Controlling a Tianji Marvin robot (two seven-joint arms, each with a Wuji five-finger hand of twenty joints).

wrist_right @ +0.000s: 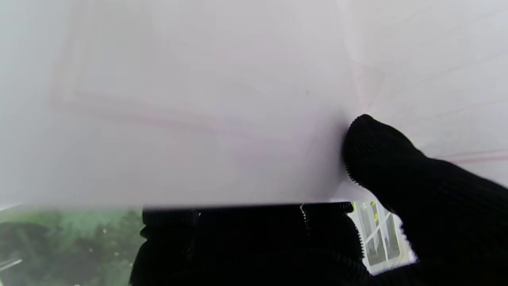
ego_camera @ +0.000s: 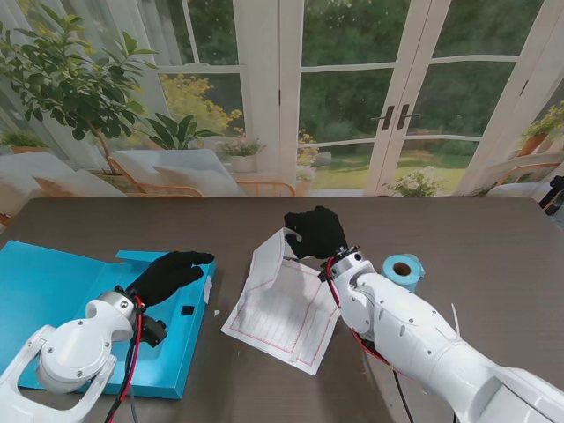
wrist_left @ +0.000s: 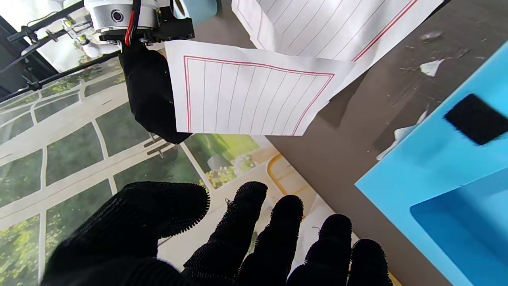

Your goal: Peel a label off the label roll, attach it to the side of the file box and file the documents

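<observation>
The black-gloved right hand (ego_camera: 317, 232) pinches the far edge of the white red-lined paper documents (ego_camera: 284, 310), right of the open blue plastic file box (ego_camera: 53, 291); the black-gloved left hand (ego_camera: 169, 275) hovers over that box, fingers spread, empty.

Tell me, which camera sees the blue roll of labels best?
The stand camera: the label roll sits whole on the table beside the right arm. The left wrist camera catches only an edge; the right wrist camera sees just paper.

desk (ego_camera: 493, 238): dark brown, bare toward 2 o'clock
paper scraps (wrist_left: 431, 66): small white bits lying on the desk
doors (ego_camera: 397, 97): glass, at 12 o'clock
plant (ego_camera: 62, 79): leafy, at 10 o'clock
</observation>
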